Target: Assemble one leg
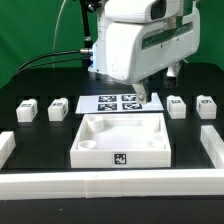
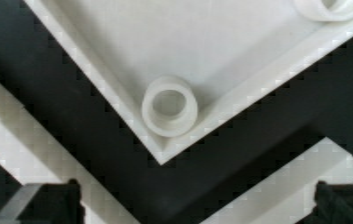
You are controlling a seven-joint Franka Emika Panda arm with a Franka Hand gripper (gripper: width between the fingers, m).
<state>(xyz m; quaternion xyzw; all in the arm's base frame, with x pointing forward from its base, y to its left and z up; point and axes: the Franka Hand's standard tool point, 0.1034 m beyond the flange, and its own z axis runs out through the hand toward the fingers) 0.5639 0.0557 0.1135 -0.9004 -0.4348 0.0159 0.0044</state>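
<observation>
Currently a first leg (image 1: 27, 108) and a second leg (image 1: 57, 109) are lying side by side at the exterior view's left, apart from the panel (image 1: 122, 140) in the middle. The gripper (image 2: 191, 205) is hovering over the panel's corner socket (image 2: 169, 105), jaws spread wide and holding nothing. A third leg (image 1: 177, 106) and a fourth leg (image 1: 206, 106) are sitting at the right. Each is probably light, stiff and smooth, so pinching its flat sides mid-length is looking safest.
</observation>
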